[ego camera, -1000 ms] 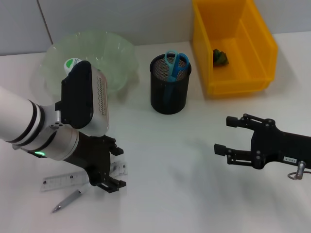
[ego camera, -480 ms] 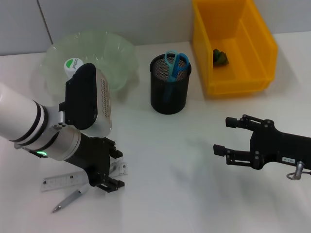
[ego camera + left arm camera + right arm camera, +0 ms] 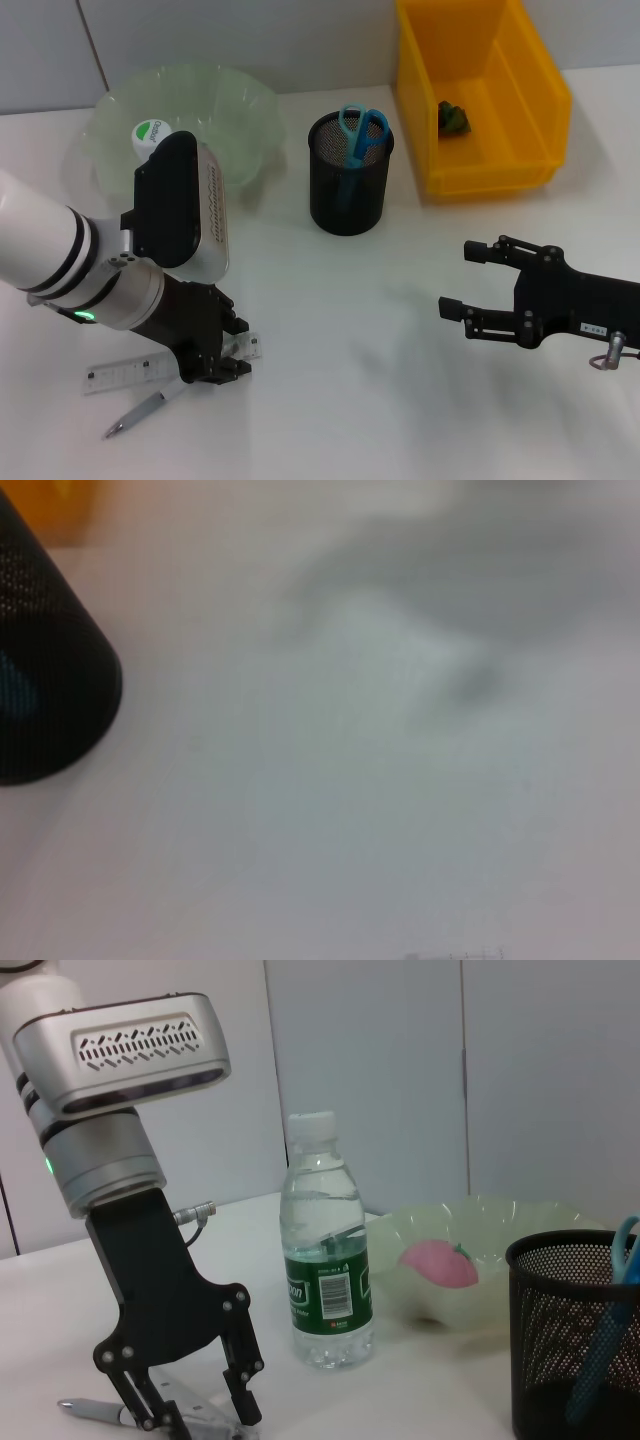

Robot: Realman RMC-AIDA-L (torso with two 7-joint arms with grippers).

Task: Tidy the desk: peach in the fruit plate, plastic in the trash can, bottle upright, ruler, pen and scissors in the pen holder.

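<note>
Straddling the ruler [image 3: 130,372], left gripper [image 3: 222,352] jaws partly open, right gripper [image 3: 470,282] open, idle.

Left claw [image 3: 222,357] over the ruler [image 3: 130,373], pen [image 3: 140,412] just before it, scissors [image 3: 358,133] in the holder [image 3: 348,190].

The left arm [image 3: 40,255] is a white cylinder with black ring bands, a small green indicator light and a silver-grey wrist housing with chevron vent slots. Its left claw [image 3: 212,352] is black linkage with visible pivot screws. The right claw [image 3: 478,285] is matching black, apparently carrying a small white label and a metal connector.
</note>
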